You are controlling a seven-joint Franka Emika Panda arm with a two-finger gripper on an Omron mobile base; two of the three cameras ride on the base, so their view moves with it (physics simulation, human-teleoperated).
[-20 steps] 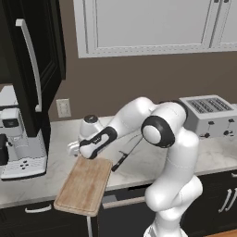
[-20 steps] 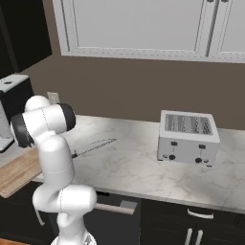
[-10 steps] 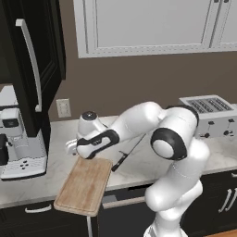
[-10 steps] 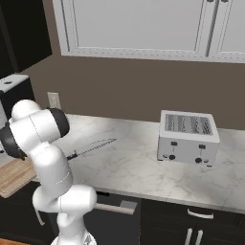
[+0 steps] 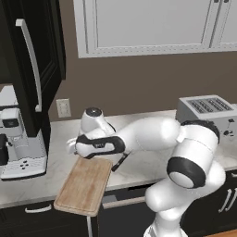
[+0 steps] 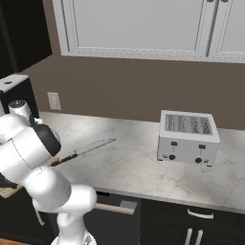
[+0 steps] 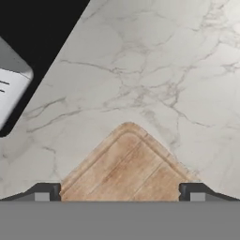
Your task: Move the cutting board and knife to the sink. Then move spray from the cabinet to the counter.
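In the left base view, the white arm reaches from lower right across to the left, its end effector (image 5: 73, 147) low over the far end of the cutting board (image 5: 84, 185). The board lies on the pale marble counter (image 5: 152, 121), and its near end juts out past the counter's front edge above the dark cabinet fronts. The knife (image 5: 118, 163) shows just its black handle, beside the board's right edge under the forearm. A white coffee machine (image 5: 21, 147) stands at the left of the counter, a silver toaster (image 5: 207, 111) at the right, and a wall outlet (image 5: 63, 107) sits on the brown wall below the white upper cabinets (image 5: 152, 25)

In the right base view, the knife (image 6: 85, 151) lies on the counter (image 6: 139, 162) with its silvery blade pointing right and toward the wall and its black handle near the arm. A sliver of the cutting board (image 6: 8, 191) shows at the lower left behind the arm. The toaster (image 6: 188, 137) stands well apart to the right

In the hand view, the end effector (image 7: 120, 192) is open, its two dark tips set wide apart on either side of a rounded corner of the cutting board (image 7: 123, 169), nothing held between them. Marble counter (image 7: 154, 75) spreads beyond, with the coffee machine (image 7: 10, 91) at the left edge
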